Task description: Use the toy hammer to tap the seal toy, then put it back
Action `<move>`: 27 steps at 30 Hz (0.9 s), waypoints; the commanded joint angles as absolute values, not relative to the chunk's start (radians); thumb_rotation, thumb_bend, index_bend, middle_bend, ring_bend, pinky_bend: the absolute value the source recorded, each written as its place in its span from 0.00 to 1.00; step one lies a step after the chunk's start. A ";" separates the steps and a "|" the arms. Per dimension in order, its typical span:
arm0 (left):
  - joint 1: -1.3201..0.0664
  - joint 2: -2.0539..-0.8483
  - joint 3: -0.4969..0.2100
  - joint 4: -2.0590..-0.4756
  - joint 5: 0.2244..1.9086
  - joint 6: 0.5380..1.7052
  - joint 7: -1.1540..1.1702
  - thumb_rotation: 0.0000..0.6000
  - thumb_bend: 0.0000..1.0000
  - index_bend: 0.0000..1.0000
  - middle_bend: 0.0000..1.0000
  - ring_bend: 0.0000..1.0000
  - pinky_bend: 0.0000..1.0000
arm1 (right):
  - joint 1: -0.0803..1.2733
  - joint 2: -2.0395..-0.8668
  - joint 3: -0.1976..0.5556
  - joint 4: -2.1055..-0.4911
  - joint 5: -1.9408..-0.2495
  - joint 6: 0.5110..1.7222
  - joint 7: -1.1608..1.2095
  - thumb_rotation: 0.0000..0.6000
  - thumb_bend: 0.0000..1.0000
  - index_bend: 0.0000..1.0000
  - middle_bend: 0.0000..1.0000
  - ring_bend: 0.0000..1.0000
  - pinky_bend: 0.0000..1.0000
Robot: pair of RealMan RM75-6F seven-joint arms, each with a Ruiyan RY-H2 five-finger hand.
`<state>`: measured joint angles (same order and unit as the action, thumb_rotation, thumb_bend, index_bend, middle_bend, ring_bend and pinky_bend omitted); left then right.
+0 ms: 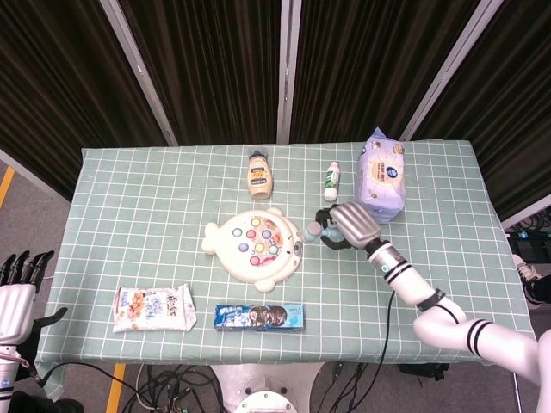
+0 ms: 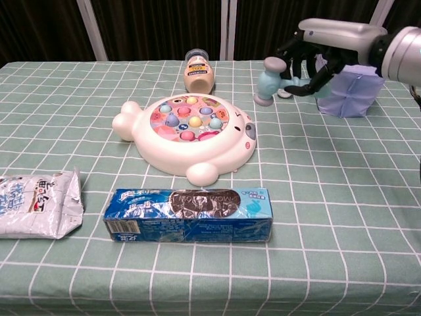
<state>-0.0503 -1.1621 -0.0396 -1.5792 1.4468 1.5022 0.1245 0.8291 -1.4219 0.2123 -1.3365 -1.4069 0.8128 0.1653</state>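
Note:
The white seal toy (image 1: 252,244) (image 2: 186,134) with coloured buttons lies in the middle of the green checked table. My right hand (image 1: 344,225) (image 2: 316,56) grips the handle of the pale blue toy hammer (image 1: 313,231) (image 2: 267,80) and holds it in the air, well above the cloth. The hammer head hangs just right of the seal's face, not touching it. My left hand (image 1: 15,297) rests off the table at the lower left, fingers spread and holding nothing.
A sauce bottle (image 1: 256,174) and a small white bottle (image 1: 331,181) stand behind the seal. A wipes pack (image 1: 381,175) sits at the back right. A snack bag (image 1: 153,308) and a blue cookie box (image 1: 258,317) lie along the front.

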 commanded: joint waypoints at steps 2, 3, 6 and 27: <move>-0.050 -1.162 -0.041 -1.580 1.444 1.501 0.125 1.00 0.01 0.10 0.13 0.02 0.00 | 0.901 -1.411 0.246 -1.387 -1.378 0.741 0.108 1.00 0.55 0.66 0.58 0.47 0.65; -0.051 -1.162 -0.042 -1.580 1.444 1.500 0.125 1.00 0.01 0.10 0.13 0.02 0.00 | 0.916 -1.417 0.247 -1.393 -1.370 0.725 0.094 1.00 0.55 0.66 0.58 0.47 0.65; -0.054 -1.162 -0.043 -1.578 1.443 1.495 0.125 1.00 0.01 0.10 0.13 0.02 0.00 | 0.947 -1.434 0.245 -1.400 -1.351 0.693 0.048 1.00 0.56 0.66 0.59 0.48 0.65; -0.046 -1.173 -0.040 -1.559 1.445 1.500 0.106 1.00 0.01 0.10 0.13 0.02 0.00 | 1.005 -1.479 0.246 -1.402 -1.237 0.707 -0.125 1.00 0.56 0.67 0.59 0.48 0.65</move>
<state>-0.0459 -1.1729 -0.0398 -1.5589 1.4449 1.5002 0.1062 1.0033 -1.4832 0.2408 -1.3978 -1.2413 0.7041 -0.1293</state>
